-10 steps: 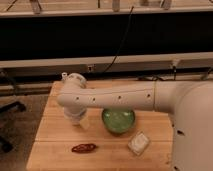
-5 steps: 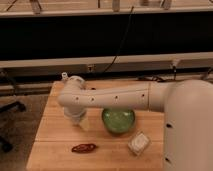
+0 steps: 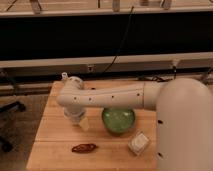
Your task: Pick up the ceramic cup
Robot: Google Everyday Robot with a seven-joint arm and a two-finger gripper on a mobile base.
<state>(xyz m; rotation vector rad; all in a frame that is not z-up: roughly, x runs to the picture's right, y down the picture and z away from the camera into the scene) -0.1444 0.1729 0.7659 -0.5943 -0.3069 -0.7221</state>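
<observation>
1. Wooden counter (image 3: 52, 137): light slatted top. Its left edge and far edge are in view; the right side is hidden behind the robot body (image 3: 186, 131).
2. Robot arm (image 3: 112, 96): a white tube reaching from the body on the right across the middle of the counter. It ends in a bend near the far-left corner.
3. Green bowl (image 3: 118, 121): glossy, mid-counter. Its far rim is hidden under the arm.
4. Gripper (image 3: 75, 117): hangs down from the bend of the arm, over the left half of the counter and left of the bowl. How wide it stands: cannot tell, and no grasp can be confirmed.
5. White squarish object (image 3: 139, 143): near the front edge, right of centre, in front of the bowl.
6. Dark reddish-brown oblong object (image 3: 84, 148): lies flat near the front edge. Its long axis runs along that edge.
7. Ceramic cup (image 3: 84, 123):
   - A small pale cream-white shape just at the gripper's lower right side, touching or nearly touching it. Which of the two cannot be told.
   - It sits between the gripper and the bowl, apart from the bowl.
   - The visible part reads as upright, with its long axis vertical; the top is hidden by the gripper.
   - Plain surface, with no marking seen.
8. Small white capped bottle (image 3: 64, 76): upright at the far-left corner, behind the bend of the arm.
</observation>
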